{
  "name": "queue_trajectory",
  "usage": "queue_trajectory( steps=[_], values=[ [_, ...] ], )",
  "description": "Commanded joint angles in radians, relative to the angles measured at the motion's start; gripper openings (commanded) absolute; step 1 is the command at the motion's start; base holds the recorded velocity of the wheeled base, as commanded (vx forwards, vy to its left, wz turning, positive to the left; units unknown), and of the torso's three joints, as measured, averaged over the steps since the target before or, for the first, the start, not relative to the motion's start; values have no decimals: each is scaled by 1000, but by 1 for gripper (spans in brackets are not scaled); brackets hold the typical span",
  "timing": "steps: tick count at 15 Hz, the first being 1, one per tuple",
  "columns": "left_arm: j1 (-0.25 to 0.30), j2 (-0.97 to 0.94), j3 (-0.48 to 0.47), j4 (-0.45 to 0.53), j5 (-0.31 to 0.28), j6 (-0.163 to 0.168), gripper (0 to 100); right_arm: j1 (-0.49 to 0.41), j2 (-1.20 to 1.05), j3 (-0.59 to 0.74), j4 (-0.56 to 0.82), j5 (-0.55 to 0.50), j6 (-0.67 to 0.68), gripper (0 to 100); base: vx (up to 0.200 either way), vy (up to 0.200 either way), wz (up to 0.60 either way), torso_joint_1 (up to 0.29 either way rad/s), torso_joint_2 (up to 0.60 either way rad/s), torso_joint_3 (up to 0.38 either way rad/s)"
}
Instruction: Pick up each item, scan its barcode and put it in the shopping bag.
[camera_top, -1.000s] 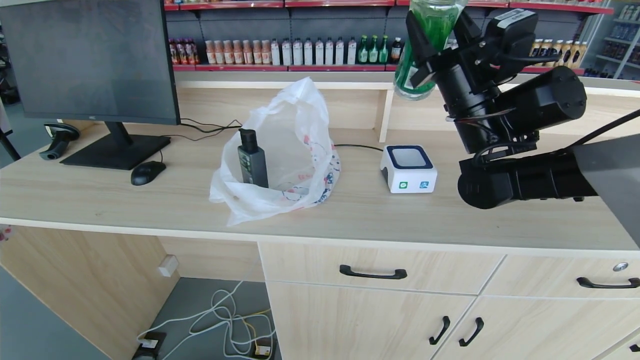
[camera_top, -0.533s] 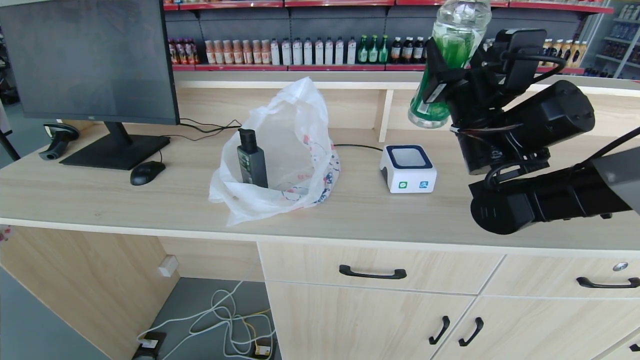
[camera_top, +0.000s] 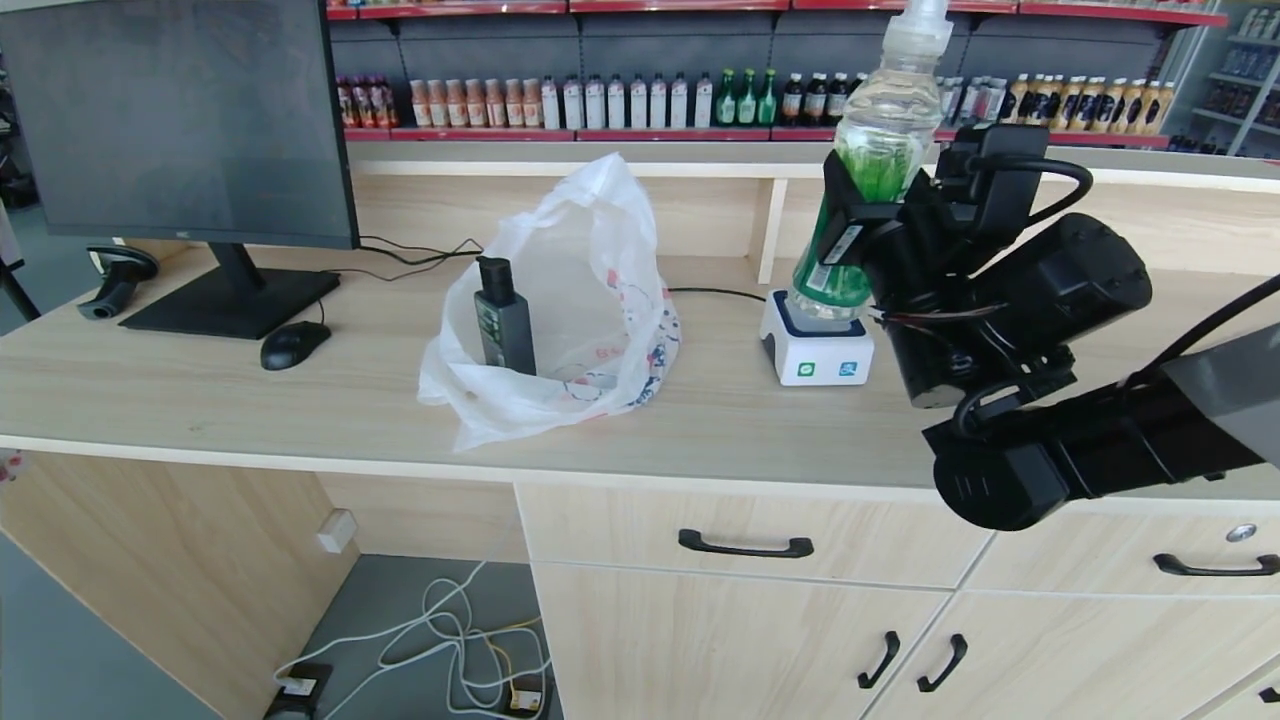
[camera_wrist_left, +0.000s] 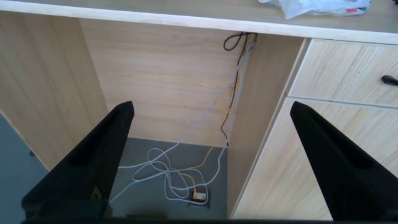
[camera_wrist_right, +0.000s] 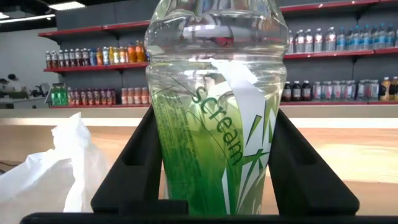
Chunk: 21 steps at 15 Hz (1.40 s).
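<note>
Over counter (camera_top: 200, 400), right gripper (camera_top: 866, 226) clamps bottle (camera_top: 880, 140), perhaps touching scanner (camera_top: 825, 366).

Two bottles up close: one green bottle (camera_top: 878, 150) and one dark bottle (camera_top: 503, 320). One shopping bag (camera_top: 600, 290), one white scanner box (camera_top: 820, 365), one monitor (camera_top: 180, 120), one mouse (camera_top: 294, 345), one handheld scanner (camera_top: 118, 280). The shelf bottles (camera_top: 600, 103) are too small to count, perhaps several dozen.

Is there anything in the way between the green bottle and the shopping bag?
No, nothing stands between them. The right hand holds the green bottle over the scanner, with bare counter up to the shopping bag. The bag's tall side faces the bottle, so it probably must go over that.
</note>
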<state>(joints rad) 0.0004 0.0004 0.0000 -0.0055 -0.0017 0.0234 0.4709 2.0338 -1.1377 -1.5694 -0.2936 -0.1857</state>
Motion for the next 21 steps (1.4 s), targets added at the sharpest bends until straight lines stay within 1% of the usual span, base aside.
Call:
queue_trajectory(
  steps=[1, 3, 10, 21],
  values=[
    [1, 1, 0, -1, 0, 0, 100, 3, -24, 41, -1, 1, 8, 0, -200, 0, 0, 12, 2, -2],
    [1, 1, 0, -1, 0, 1, 100, 3, -44, 65, -1, 1, 49, 0, 0, 0, 0, 0, 0, 0],
    [0, 0, 0, -1, 0, 4, 100, 5, -52, 70, -1, 1, 54, 0, 0, 0, 0, 0, 0, 0],
    [0, 1, 0, -1, 0, 0, 100, 34, -66, 70, -1, 2, 48, 0, 0, 200, 0, 4, 3, 2]
  ],
)
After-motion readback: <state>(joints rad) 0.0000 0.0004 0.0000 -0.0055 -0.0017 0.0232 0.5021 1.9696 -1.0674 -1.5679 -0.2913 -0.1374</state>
